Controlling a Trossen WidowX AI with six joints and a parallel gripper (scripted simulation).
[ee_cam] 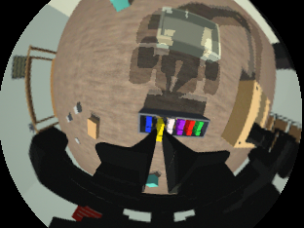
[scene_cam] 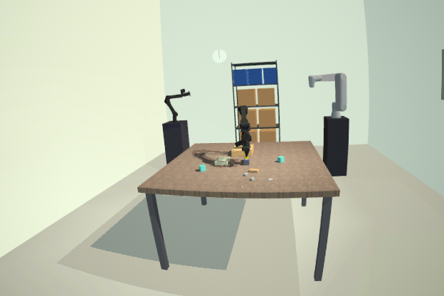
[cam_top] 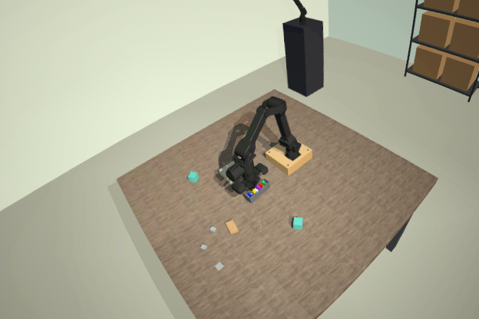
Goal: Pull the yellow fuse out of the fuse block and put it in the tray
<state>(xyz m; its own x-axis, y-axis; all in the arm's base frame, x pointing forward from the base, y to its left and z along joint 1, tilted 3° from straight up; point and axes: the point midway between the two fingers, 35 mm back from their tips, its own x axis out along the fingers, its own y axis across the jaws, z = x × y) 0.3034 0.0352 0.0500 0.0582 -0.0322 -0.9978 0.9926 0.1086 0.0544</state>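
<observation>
The yellow fuse (ee_cam: 160, 129), a small blocky plastic plug, is pinched between the black parallel-jaw gripper (ee_cam: 160, 139)'s two fingers, second in the coloured row of the dark grey rectangular fuse block (ee_cam: 174, 125). From the wrist view it seems to stand a little proud of its neighbours, though I cannot tell whether it has left its slot. I'd judge it light, rigid and smooth-sided, so the sensible hold is on its two flat faces near the top, clear of the block's rim, with the pull kept dead vertical so it does not bind or tip.

At the gripper's 9 o'clock, just beside the yellow one, sits the blue fuse (ee_cam: 150, 124). At 3 o'clock run the white fuse (ee_cam: 171, 126), the purple fuse (ee_cam: 181, 126), the red fuse (ee_cam: 190, 128) and the green fuse (ee_cam: 198, 129), all the same stubby moulded shape and packed close. That leaves little sideways room.

Further out at 12 o'clock lies the pale grey-green shallow square tray (ee_cam: 187, 34), hard-walled and open-topped, well apart from the block. At 11 o'clock beyond it is a teal cube (ee_cam: 119, 1). At 8 o'clock a flat orange tile (ee_cam: 93, 126) rests on the brown wood-grain table (ee_cam: 97, 59), with small grey cubes (ee_cam: 78, 108) near it. At 3 o'clock stands the arm's light wooden base plinth (ee_cam: 246, 114).
</observation>
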